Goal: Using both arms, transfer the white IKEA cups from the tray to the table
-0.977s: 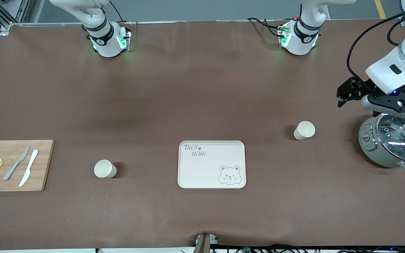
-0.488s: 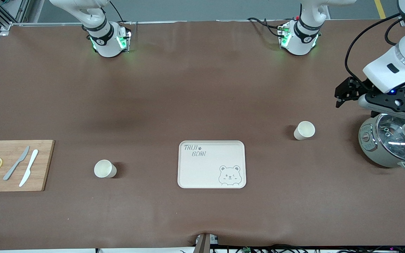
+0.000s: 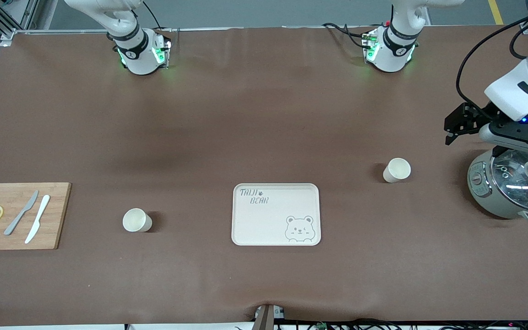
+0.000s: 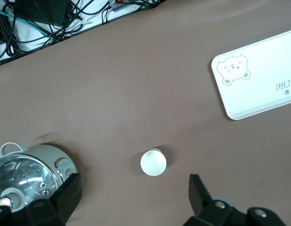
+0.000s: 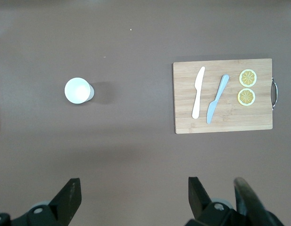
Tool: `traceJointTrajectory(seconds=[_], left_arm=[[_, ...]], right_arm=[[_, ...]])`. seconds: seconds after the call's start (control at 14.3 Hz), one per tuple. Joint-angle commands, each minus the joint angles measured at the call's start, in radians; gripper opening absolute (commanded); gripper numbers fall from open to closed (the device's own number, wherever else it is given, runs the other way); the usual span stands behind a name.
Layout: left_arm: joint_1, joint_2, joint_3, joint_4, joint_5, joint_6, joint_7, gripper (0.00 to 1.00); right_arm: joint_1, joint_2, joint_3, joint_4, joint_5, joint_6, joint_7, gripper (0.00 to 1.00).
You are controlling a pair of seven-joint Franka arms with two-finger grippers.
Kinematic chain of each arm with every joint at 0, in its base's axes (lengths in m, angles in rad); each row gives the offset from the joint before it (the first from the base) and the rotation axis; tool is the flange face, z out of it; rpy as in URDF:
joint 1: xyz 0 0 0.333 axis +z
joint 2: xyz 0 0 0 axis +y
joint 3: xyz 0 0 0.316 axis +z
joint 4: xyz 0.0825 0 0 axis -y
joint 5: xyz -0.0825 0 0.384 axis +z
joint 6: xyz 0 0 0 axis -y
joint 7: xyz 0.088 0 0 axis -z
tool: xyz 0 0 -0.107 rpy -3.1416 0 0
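Two white cups stand upright on the brown table. One cup (image 3: 397,170) is toward the left arm's end, between the bear tray (image 3: 264,224) and the pot; it also shows in the left wrist view (image 4: 153,162). The other cup (image 3: 136,220) stands between the tray and the cutting board; it also shows in the right wrist view (image 5: 78,90). My left gripper (image 3: 452,133) (image 4: 134,197) is open and empty, in the air over the table beside the pot. My right gripper (image 5: 133,197) is open and empty, high over bare table; only a part of it shows at the left edge of the front view.
A grey-green pot with a glass lid (image 3: 511,188) (image 4: 29,174) stands under the left arm's wrist. A wooden cutting board (image 3: 57,215) (image 5: 183,113) with two knives and two lemon slices lies at the right arm's end. Cables lie along the table's near edge (image 4: 37,23).
My left gripper has shifted a little toward the left arm's end of the table. The cups, tray and pot have not moved.
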Motion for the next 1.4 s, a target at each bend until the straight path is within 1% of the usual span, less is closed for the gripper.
traceJointTrajectory(seconds=[0.0, 0.7, 0.84, 0.91, 1.33], left_arm=[[0.006, -0.004, -0.001, 0.004, 0.021, 0.003, 0.015, 1.00], [0.004, 0.018, -0.003, 0.004, 0.003, 0.004, -0.002, 1.00], [0.019, 0.024, 0.000, 0.003, -0.077, 0.004, -0.039, 1.00], [0.039, 0.029, 0.000, 0.003, -0.089, 0.004, -0.037, 1.00], [0.041, 0.024, 0.000, 0.004, -0.076, 0.004, -0.034, 1.00]], right_arm=[[0.004, -0.006, 0.002, -0.007, -0.004, 0.009, 0.013, 1.00], [0.000, -0.009, 0.002, -0.024, -0.003, 0.005, 0.013, 1.00], [0.001, -0.009, 0.002, -0.030, -0.004, 0.003, 0.013, 1.00], [0.003, -0.009, 0.002, -0.037, -0.009, 0.006, 0.013, 1.00], [0.000, -0.011, 0.002, -0.036, -0.010, 0.003, 0.013, 1.00]])
